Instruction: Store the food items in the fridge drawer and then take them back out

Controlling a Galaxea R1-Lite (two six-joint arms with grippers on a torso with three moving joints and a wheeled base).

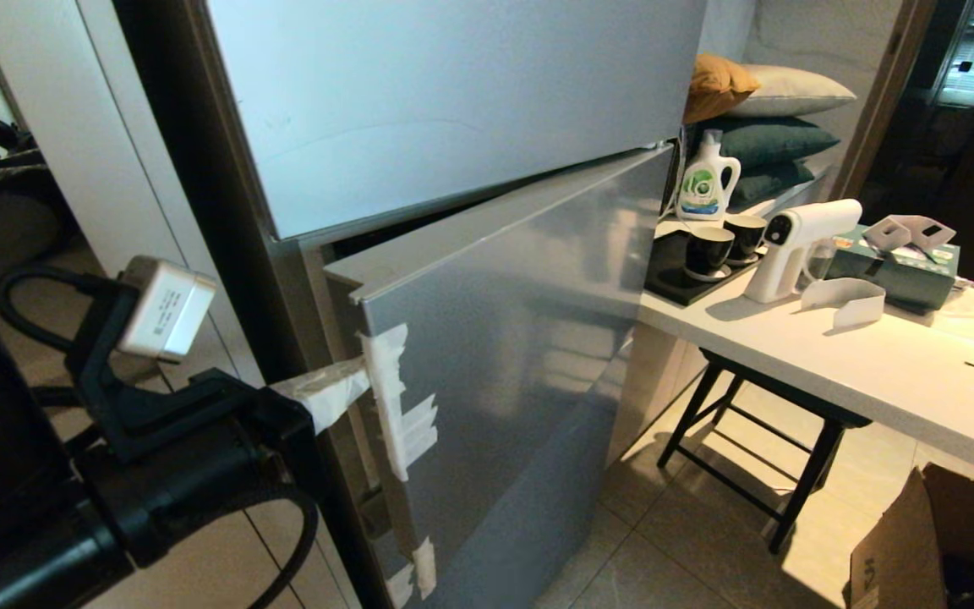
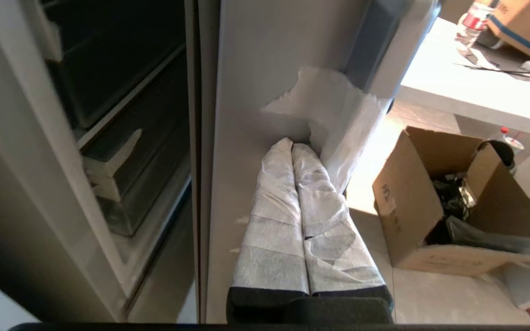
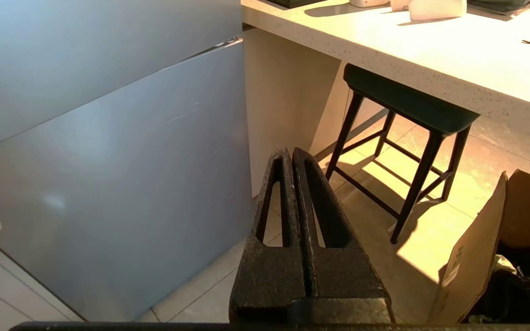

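Currently: left claw (image 2: 292,149), fingers wrapped in white tape and pressed together, tips against the inner edge of the lower fridge door (image 1: 521,355), right beside the white tape patch (image 1: 394,406) on that edge. Door ajar. Dark fridge interior (image 2: 122,119) exposed through the gap, shelves and a bin front dimly visible; fridge drawer not clearly identifiable, potato and pepper out of sight. Right claw (image 3: 292,156) pressed together, empty, hanging above the floor near the black stool (image 3: 407,105) under the tabletop (image 1: 876,372)
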